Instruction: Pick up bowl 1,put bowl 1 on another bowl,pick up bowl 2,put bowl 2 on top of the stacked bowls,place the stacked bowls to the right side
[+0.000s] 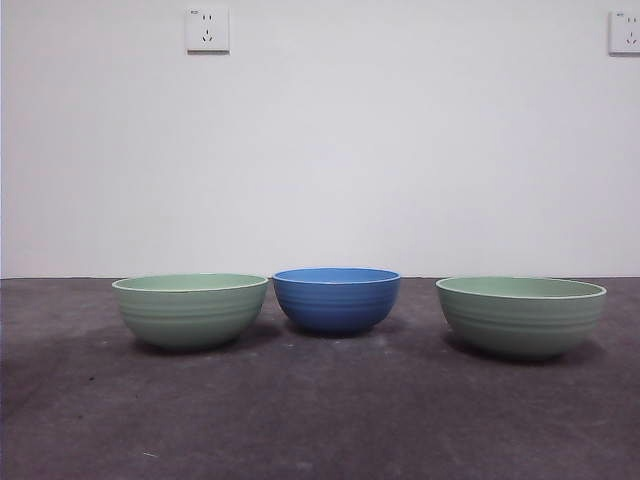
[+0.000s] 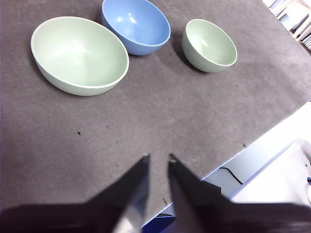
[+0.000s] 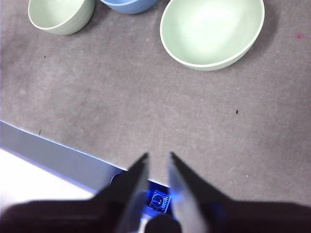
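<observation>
Dark grey mat (image 1: pixel 320 420) covers the table; small dark specks on it in both wrist views. White wall (image 1: pixel 400 150) behind. Two white sockets on the wall: one (image 1: pixel 207 29) upper left, one (image 1: pixel 625 32) at the right edge.

I am counting three ribbed round bowls sitting apart in a row on the dark grey table: two pale green bowls with light rims, one at the left (image 1: pixel 190 310) and one at the right (image 1: pixel 521 316), and one smaller blue ribbed bowl (image 1: pixel 336 298) between them. I am also seeing two white wall sockets on the far wall, one left (image 1: pixel 207 29) and one right (image 1: pixel 624 32).
</observation>
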You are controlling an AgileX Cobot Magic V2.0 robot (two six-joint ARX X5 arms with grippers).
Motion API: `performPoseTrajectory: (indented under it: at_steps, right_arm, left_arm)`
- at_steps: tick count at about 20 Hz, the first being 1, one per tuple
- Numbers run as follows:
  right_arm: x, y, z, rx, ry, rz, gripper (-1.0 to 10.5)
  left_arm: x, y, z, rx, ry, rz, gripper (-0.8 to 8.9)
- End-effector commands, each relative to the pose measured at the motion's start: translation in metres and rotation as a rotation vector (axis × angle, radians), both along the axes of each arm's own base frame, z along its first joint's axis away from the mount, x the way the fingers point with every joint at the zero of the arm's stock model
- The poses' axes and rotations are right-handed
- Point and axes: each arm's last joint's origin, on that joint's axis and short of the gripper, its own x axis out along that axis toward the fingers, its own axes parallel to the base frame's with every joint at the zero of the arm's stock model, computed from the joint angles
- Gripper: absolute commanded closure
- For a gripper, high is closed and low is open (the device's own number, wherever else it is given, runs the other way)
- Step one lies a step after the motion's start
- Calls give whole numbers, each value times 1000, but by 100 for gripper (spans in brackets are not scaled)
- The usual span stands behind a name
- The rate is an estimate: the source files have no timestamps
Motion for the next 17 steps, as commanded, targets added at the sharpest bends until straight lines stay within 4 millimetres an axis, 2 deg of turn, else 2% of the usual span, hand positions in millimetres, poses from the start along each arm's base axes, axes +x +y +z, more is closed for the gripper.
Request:
performPoseTrajectory:
  at_steps: [1, 2, 4, 17]
  right_arm:
    - [0, 0, 1, 10, -1, -13, 485]
    - [1, 0, 1, 12, 0, -15, 391]
    - [2, 0, 1, 13, 4, -19, 343]
    - [11, 1, -1, 22, 34, -49, 348]
  left_arm:
    - [1, 0, 2, 6, -33, -12, 187]
    - [2, 0, 2, 6, -42, -11, 154]
    - [2, 0, 3, 2, -48, -8, 154]
    - [3, 0, 3, -12, -37, 5, 154]
